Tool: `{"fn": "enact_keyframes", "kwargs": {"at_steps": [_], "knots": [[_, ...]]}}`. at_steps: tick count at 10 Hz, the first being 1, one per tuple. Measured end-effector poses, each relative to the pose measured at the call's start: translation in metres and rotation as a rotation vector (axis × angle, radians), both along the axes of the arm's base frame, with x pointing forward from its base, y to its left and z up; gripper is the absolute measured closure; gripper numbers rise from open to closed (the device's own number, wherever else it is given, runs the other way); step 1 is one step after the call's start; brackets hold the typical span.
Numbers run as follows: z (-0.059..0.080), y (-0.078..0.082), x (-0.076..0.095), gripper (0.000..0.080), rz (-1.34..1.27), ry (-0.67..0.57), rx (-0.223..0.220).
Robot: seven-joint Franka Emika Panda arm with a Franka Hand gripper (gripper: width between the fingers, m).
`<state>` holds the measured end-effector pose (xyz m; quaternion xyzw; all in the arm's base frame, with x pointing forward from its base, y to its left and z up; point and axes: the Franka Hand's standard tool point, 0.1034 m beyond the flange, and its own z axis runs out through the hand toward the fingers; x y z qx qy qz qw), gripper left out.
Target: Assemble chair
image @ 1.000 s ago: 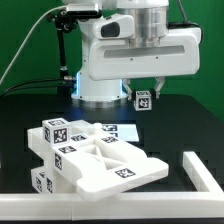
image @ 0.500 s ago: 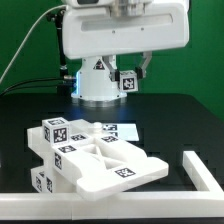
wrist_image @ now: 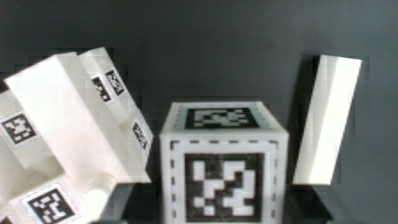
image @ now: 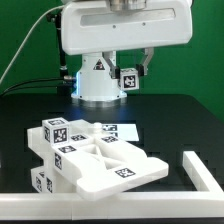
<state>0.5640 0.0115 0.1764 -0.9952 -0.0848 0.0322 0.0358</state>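
My gripper (image: pixel 129 77) hangs high over the back of the table, shut on a small white tagged block (image: pixel 128 82), one piece of the chair. In the wrist view this block (wrist_image: pixel 222 165) fills the middle, with a tag on its top and on its facing side. The dark jaws stand against both its flanks. The partly joined chair (image: pixel 88 157), white slabs and bars with tags, lies on the black table toward the exterior view's left front. It is well below and apart from the gripper. In the wrist view these chair pieces (wrist_image: pixel 71 120) lie beside the block.
A white untagged rail (image: pixel 205 168) runs along the table's front and turns a corner at the exterior view's right; in the wrist view the rail (wrist_image: pixel 329 120) appears as a long bar. The robot's base (image: pixel 100 88) stands at the back, and a green wall rises behind it.
The arm has risen and swung toward the exterior view's left with the block still in its jaws. Over the last half second it has barely moved.
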Motion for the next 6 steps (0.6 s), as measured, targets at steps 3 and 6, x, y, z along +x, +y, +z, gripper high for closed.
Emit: {"fn": "enact_keyframes", "kwargs": {"at_steps": [3, 6], "knots": [[-0.001, -0.034, 0.041, 0.0515, 0.107, -0.060, -0.035], [-0.001, -0.040, 0.045, 0.0515, 0.152, -0.095, -0.043]]}}
